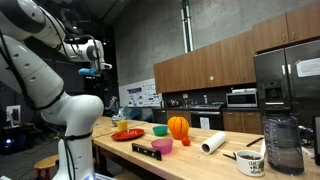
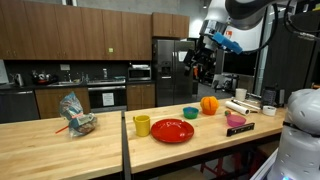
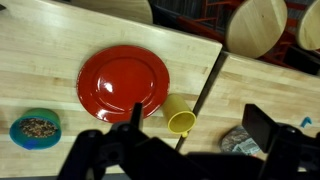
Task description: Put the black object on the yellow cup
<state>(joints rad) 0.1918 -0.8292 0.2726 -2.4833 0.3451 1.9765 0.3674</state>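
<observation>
The black object [image 1: 146,151] is a flat bar lying near the table's front edge by the pink cup [image 1: 163,145]; it also shows in an exterior view [image 2: 240,130]. The yellow cup [image 2: 142,125] stands beside the red plate [image 2: 173,131]. In the wrist view the yellow cup [image 3: 180,113] sits just right of the red plate [image 3: 124,80]. My gripper [image 3: 200,118] is open and empty, high above the table in both exterior views [image 1: 95,55] [image 2: 203,55]. The black bar is out of the wrist view.
An orange pumpkin [image 2: 209,104], a green cup [image 2: 190,112] and a crumpled bag [image 2: 77,115] stand on the wooden table [image 2: 60,150]. A paper roll [image 1: 213,143], a black-rimmed white mug [image 1: 251,162] and a pitcher [image 1: 283,145] stand at one end.
</observation>
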